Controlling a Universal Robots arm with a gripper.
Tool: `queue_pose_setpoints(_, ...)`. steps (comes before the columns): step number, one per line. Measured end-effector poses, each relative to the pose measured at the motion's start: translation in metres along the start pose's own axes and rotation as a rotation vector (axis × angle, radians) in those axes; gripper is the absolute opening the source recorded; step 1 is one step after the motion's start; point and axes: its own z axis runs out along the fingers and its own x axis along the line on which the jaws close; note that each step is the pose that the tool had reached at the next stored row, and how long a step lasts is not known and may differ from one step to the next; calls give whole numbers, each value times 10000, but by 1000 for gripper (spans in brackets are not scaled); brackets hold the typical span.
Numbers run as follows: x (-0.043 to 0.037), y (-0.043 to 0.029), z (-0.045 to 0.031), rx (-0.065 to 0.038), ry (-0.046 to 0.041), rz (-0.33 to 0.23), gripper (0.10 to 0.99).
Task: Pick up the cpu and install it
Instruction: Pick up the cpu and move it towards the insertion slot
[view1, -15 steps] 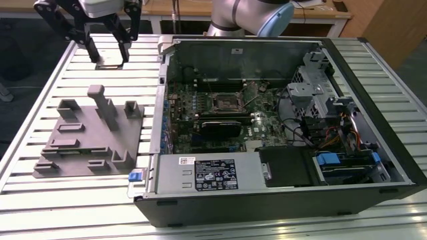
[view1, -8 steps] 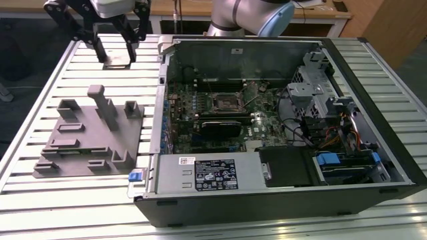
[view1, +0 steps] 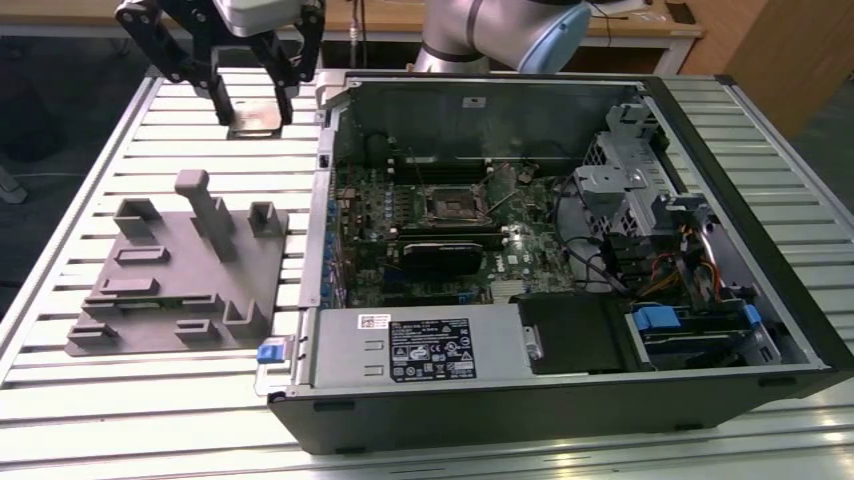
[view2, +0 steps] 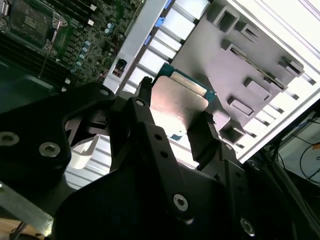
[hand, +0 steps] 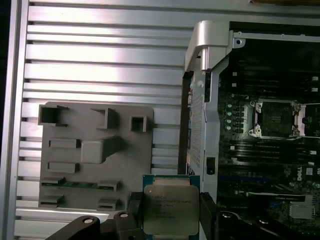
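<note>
My jaws are clamped on the small flat silvery square cpu (hand: 170, 210), over the slatted metal tabletop (view1: 134, 420). The dark square metal-framed socket (view1: 447, 205) lies toward the exterior view's right of it, inside the open black computer case (view1: 534, 415).

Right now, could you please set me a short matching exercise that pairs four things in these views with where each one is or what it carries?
Things:
1. cpu
2. grey fixture
3. socket
4. silver box

Places or states:
A. carries a white label
B. lies on the slatted table, outside the case
C. clamped between the jaws
D. sits on the green board inside the case

Pairs: 1-C, 2-B, 3-D, 4-A.
</note>
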Motion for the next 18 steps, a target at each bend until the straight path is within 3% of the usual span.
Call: queue_pose_setpoints(18, -183, -6, 0, -1, -1, 0, 541)
